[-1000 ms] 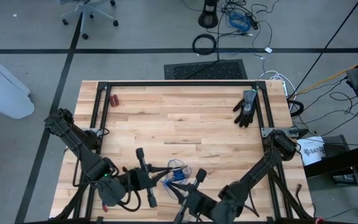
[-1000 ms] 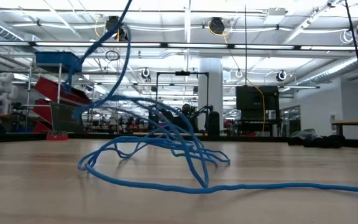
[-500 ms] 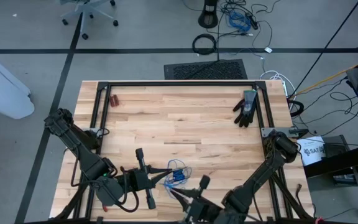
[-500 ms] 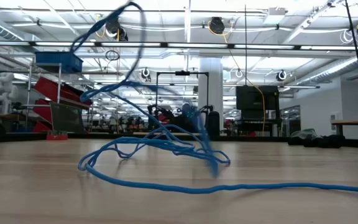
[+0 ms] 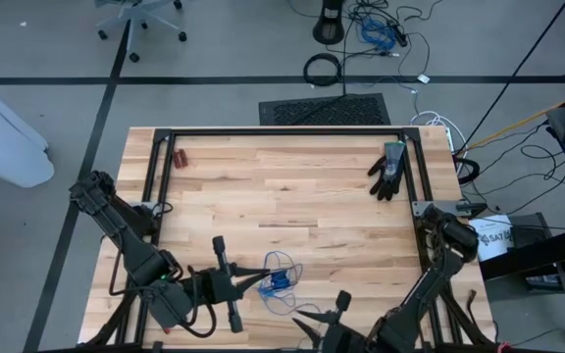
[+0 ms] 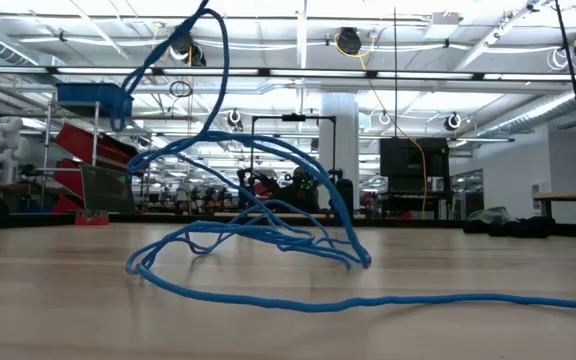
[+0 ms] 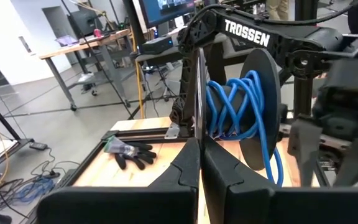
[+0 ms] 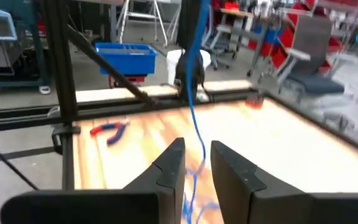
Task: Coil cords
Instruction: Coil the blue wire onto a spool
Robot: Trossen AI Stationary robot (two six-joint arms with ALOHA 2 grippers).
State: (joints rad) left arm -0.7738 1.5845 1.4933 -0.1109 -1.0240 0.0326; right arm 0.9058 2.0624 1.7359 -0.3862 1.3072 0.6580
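The blue cord [image 7: 235, 112] is partly wound on a black spool [image 7: 261, 102], which my left gripper [image 7: 199, 163] is shut on, near the table's front edge [image 5: 253, 284]. The cord's loose loops [image 6: 258, 235] lie on the wood. One strand rises out of the top of the low view, and a tail [image 6: 528, 297] runs off to the side. My right gripper [image 8: 196, 163] stands open at the near edge [image 5: 339, 302]. A cord strand [image 8: 194, 118] hangs just ahead of its fingertips; whether it touches them I cannot tell. My left gripper pinches the thin edge of the spool's nearer disc [image 7: 198, 127] between its two shut fingers. The fingers come almost level from the table's left side. The spool is held clear of the table with its discs upright, and the cord hangs slack from it [image 7: 273, 168].
A black glove [image 5: 388, 169] lies at the far right of the table, and a small red object [image 5: 179, 157] at the far left. A dark metal frame [image 5: 282, 130] runs along the far and side edges. Bare wood lies between these and the cord.
My right gripper has drawn back from the cord pile toward the table's near right corner and sunk lower. The raised cord loop has swung over, and one arch of it now comes down on the right side of the pile. The loops on the wood have stayed put.
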